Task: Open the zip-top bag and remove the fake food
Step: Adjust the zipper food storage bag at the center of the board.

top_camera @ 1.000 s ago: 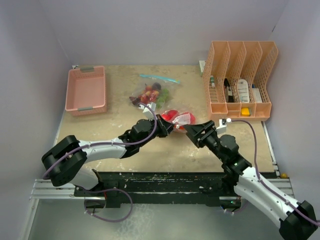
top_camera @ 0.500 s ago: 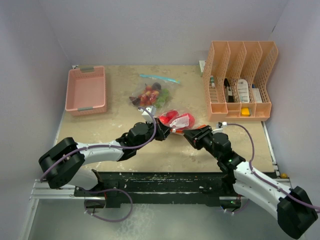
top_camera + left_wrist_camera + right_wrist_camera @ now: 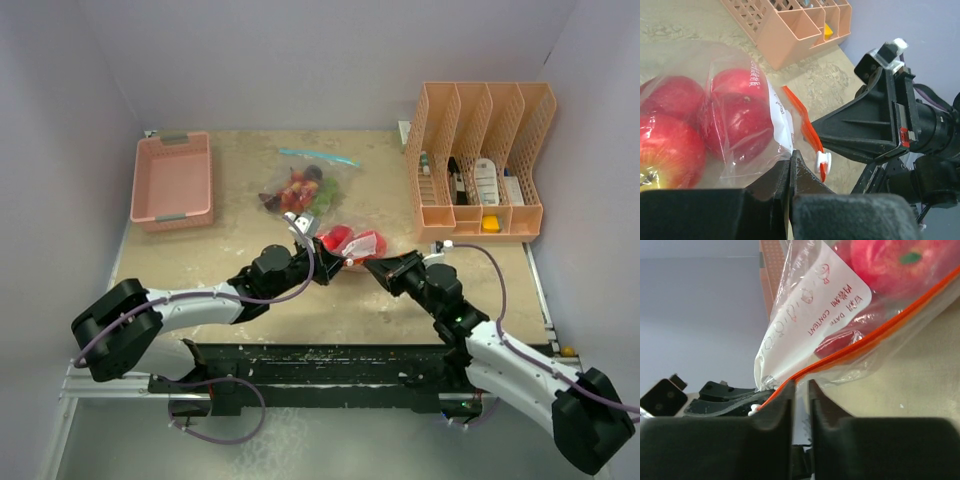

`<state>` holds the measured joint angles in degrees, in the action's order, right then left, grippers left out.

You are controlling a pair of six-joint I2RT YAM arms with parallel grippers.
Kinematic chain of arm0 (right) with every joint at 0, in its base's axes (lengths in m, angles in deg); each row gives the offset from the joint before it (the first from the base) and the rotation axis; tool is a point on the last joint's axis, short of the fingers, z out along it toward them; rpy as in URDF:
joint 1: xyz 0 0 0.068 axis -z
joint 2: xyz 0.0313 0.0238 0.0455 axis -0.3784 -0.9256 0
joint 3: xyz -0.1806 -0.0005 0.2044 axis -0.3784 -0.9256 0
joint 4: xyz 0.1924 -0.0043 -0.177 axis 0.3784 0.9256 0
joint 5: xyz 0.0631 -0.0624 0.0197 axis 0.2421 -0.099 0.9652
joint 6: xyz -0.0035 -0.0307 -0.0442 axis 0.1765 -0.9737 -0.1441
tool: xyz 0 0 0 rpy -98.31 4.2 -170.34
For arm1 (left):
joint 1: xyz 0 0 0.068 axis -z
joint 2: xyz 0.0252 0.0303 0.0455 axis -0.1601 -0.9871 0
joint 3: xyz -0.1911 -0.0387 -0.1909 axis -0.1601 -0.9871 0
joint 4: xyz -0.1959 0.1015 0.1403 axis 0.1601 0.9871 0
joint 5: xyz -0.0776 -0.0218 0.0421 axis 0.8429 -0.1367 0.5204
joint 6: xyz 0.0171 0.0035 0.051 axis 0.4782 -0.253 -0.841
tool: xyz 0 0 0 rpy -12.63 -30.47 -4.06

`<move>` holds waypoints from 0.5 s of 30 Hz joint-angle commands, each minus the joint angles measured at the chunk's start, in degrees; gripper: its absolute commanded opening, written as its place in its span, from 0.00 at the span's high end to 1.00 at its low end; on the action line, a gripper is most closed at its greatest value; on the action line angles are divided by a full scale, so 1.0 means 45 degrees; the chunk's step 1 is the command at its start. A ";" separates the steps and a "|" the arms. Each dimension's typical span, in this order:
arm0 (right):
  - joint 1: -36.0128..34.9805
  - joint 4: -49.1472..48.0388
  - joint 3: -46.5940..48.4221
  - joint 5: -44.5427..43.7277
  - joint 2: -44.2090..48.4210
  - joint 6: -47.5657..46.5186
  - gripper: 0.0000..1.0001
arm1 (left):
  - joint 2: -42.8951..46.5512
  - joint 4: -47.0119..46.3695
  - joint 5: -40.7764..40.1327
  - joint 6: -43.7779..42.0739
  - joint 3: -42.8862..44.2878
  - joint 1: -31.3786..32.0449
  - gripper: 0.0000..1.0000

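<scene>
The tan table (image 3: 230, 285) filled the middle of the overhead view. A peach slotted organizer (image 3: 480, 165) stood at its upper right, and a pink bin (image 3: 172, 215) lay at its upper left. The left arm (image 3: 190, 300) reached in from the lower left and the right arm (image 3: 500, 345) from the lower right, and the two met at the centre of the frame. Between them lay the zip-top bag (image 3: 352, 243), just below a second bag (image 3: 303, 187) of mixed fruit pieces that sat higher up, apart from both arms. The left gripper (image 3: 791, 155) had its fingers pressed together on the clear film at the bag's edge, seen at the bottom centre of its wrist view. The right gripper (image 3: 800, 385) had its fingers drawn almost together, with the bag's mouth edge running into the narrow gap between them. The red apples (image 3: 735, 120) sat inside the bag, bunched on the left side of the left wrist view. The orange zip strip (image 3: 875, 335) slanted down from the right edge of the right wrist view to the fingers. Its small white slider (image 3: 824, 161) hung near the left fingertips.
</scene>
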<state>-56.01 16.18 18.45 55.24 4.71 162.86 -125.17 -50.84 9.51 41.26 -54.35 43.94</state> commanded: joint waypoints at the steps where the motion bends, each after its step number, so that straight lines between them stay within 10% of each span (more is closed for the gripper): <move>1: 0.0025 0.1013 0.1342 -0.0273 0.0766 -0.2785 0.73 | 0.0536 -0.0821 0.0649 -0.1246 0.0034 -0.0007 1.00; 7: 0.0018 0.4174 0.3541 -0.0204 0.1059 -1.0147 0.52 | 0.1248 0.2007 0.0350 -0.0790 0.1372 -0.0048 1.00; 15: -0.0031 0.3097 0.4205 0.3246 0.1455 -1.5038 0.38 | 0.1839 0.7165 0.2721 -0.1227 0.4344 -0.0983 1.00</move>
<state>-55.97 31.24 33.40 59.92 12.29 111.39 -119.88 -27.91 14.36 37.28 -40.88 42.89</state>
